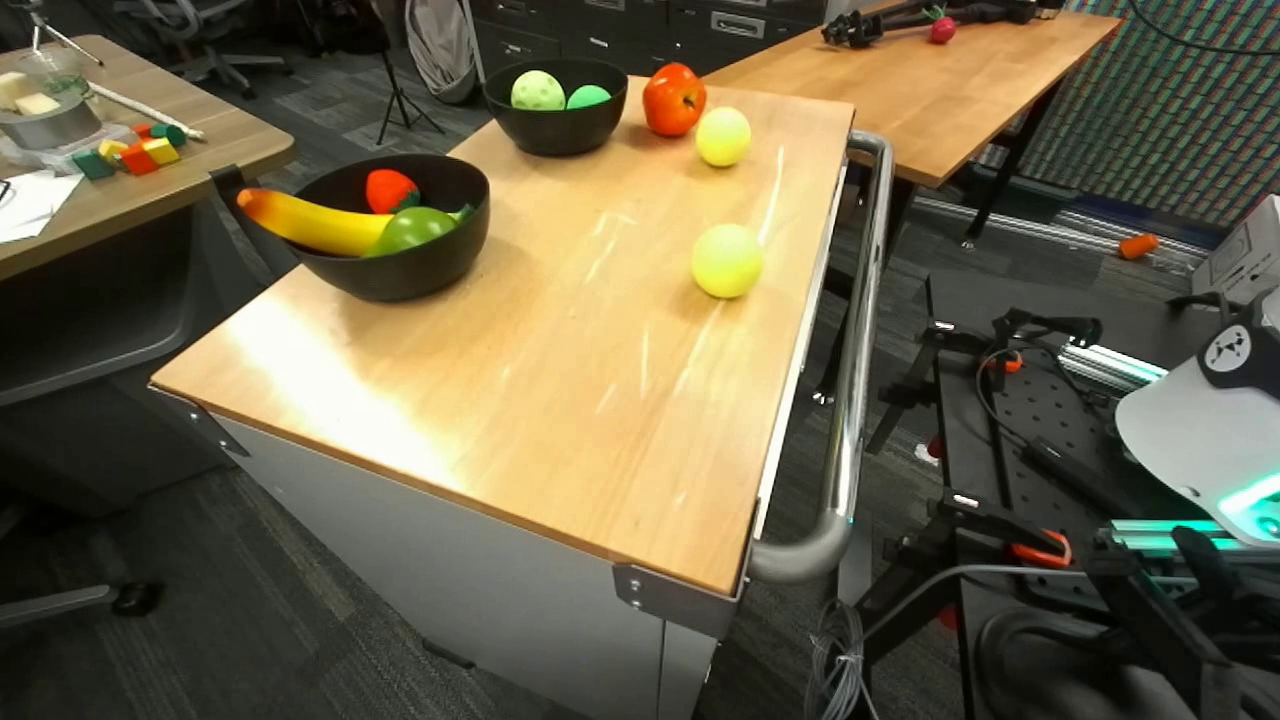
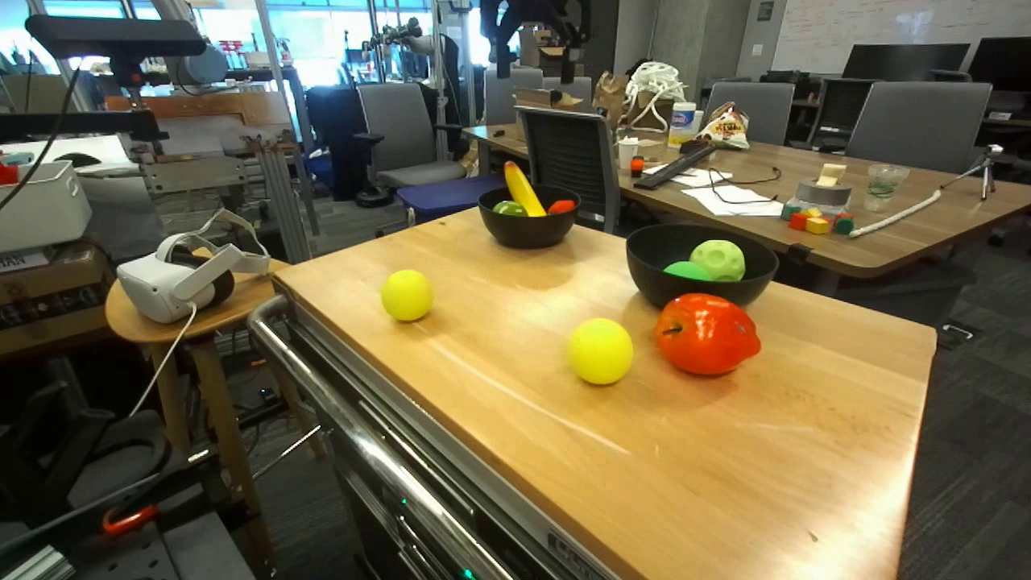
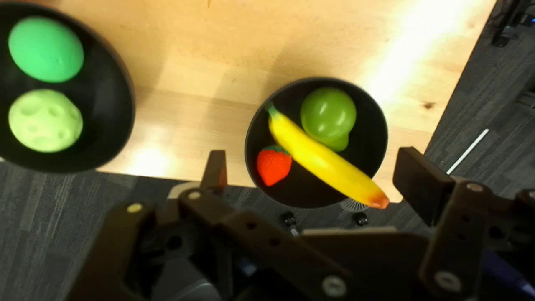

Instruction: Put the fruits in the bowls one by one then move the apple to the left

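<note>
A black bowl [image 1: 420, 278] holds a yellow banana [image 1: 318, 224], a red strawberry [image 1: 390, 191] and a green fruit [image 1: 412, 230]. The banana leans out over the rim. The bowl shows in an exterior view [image 2: 527, 232] and in the wrist view [image 3: 303, 188]. Another black bowl [image 1: 556, 132] holds a green egg-shaped piece [image 3: 46, 49] and a pale green dimpled ball [image 3: 45, 120]. A red apple-like fruit [image 2: 707, 334] lies on the wooden top beside that bowl. My gripper [image 2: 537, 71] is open and empty, high above the banana bowl; its fingers spread wide in the wrist view [image 3: 313, 170].
Two yellow balls sit on the wooden top, one near the apple-like fruit [image 2: 600, 351] and one farther along [image 2: 407, 296]. A metal rail [image 1: 862, 350] runs along one edge. A desk [image 2: 886, 234] with blocks and papers stands behind.
</note>
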You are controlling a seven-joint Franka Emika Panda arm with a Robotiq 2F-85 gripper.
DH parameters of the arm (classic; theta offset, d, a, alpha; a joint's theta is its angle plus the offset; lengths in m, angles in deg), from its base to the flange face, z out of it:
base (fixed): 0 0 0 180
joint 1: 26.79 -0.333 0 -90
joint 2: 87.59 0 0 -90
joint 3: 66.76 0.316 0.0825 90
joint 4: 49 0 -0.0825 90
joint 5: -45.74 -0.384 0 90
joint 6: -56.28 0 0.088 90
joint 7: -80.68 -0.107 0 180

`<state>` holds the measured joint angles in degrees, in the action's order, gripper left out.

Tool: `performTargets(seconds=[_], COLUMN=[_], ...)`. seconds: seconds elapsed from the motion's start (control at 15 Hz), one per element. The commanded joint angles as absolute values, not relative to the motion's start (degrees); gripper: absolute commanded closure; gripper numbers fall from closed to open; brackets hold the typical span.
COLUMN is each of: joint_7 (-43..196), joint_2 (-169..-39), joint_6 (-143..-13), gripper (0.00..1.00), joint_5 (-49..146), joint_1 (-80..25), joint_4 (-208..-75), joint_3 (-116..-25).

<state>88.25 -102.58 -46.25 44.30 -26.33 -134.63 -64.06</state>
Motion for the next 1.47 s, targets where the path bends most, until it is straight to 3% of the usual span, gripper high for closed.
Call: performTargets(seconds=[0.0,0.07,0.33,1.4], joint_7=[83.1,86.2,84.4,79.0], joint_2=[-91.0,-97.3,-92.5,-72.6], joint_6=[-44.8,-43.9,-43.9,-57.5], gripper=[0.0,0.0,0.0,0.0], joint_5=[44.9,44.1,44.4,41.4], joint_1=[-25.9,-26.3,-26.1,-30.2], joint_4=[-148.7,-140.5,-147.2,-189.8], joint_3=[-66.1,-65.4,-66.6,-61.9])
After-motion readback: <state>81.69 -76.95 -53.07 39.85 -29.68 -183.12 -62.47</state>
